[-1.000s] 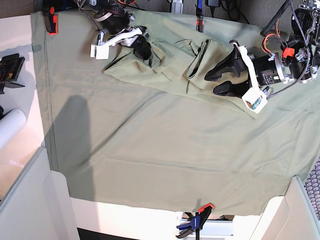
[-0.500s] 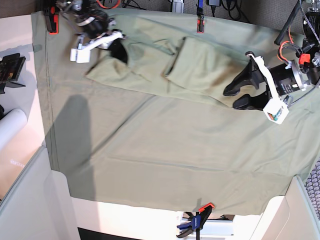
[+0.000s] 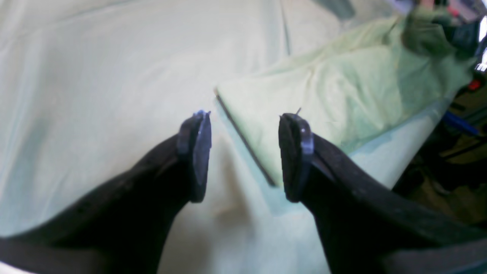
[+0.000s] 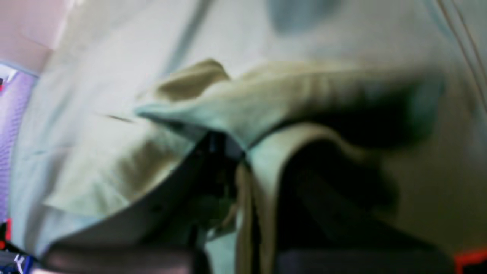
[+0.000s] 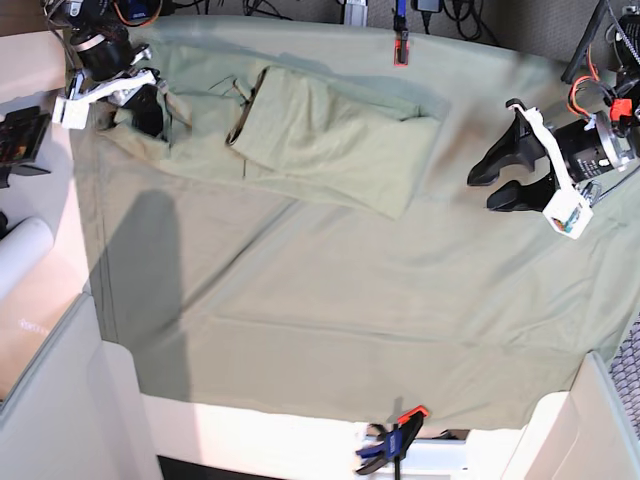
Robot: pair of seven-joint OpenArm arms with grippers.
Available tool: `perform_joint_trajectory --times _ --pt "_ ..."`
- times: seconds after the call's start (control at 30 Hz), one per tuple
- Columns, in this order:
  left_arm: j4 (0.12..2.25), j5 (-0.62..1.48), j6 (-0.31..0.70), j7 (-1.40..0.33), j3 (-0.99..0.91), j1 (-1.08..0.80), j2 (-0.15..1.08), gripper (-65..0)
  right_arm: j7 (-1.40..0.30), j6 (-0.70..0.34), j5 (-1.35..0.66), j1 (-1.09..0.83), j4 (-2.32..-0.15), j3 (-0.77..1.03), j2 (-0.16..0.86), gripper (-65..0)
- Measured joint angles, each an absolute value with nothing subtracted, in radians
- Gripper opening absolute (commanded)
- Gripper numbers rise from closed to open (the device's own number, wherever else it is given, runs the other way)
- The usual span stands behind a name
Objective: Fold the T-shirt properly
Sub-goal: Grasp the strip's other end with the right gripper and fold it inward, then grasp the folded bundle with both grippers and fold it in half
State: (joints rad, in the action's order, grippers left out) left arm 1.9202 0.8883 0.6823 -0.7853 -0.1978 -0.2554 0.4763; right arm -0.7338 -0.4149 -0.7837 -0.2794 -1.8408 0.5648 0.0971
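The pale sage-green T-shirt (image 5: 330,135) lies crumpled along the far side of the table cloth (image 5: 350,300), its collar (image 5: 245,105) towards the left. My right gripper (image 5: 150,108) is at the far left corner, shut on the shirt's left end. The blurred right wrist view shows shirt fabric (image 4: 266,102) draped over and pinched between the fingers (image 4: 232,152). My left gripper (image 5: 487,190) is open and empty at the right, apart from the shirt. In the left wrist view its fingers (image 3: 245,125) frame the shirt's near corner (image 3: 323,102) from a distance.
A red clamp (image 5: 401,45) holds the cloth at the far edge and a blue-and-orange clamp (image 5: 392,440) holds it at the near edge. A black fixture (image 5: 20,135) and a white roll (image 5: 20,250) sit off the cloth at the left.
My right gripper has pulled the T-shirt leftwards to the far left corner. My left gripper has drawn back to the right, open, and the shirt no longer lies under it.
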Motion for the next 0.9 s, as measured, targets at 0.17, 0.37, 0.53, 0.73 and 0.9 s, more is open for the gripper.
perform_joint_trajectory --times 0.17,0.37,0.53,0.73,0.9 --pt "1.908 0.886 0.682 -0.786 -0.197 -0.263 0.483 -33.2 -0.726 -0.418 -0.759 -0.279 -2.042 0.414 0.009 -65.0" --pt "1.904 0.891 0.682 -0.786 -0.197 -0.263 0.516 -33.2 -0.655 -0.421 -0.552 -0.247 -2.051 0.094 -0.134 -65.0" --pt "1.904 0.902 0.682 -0.785 -0.197 -0.263 0.518 -33.2 -0.551 -0.427 -0.332 -0.168 -1.891 -0.086 -0.149 -65.0" --pt "1.904 0.905 0.682 -0.785 -0.197 -0.263 0.518 -33.2 -0.523 -0.416 -0.284 -0.107 -1.682 -0.206 -0.142 -22.4" --pt "1.904 0.913 0.682 -0.785 -0.197 -0.263 0.518 -33.2 -0.524 -0.416 -0.282 -0.105 -1.686 -0.277 -0.144 -22.2"
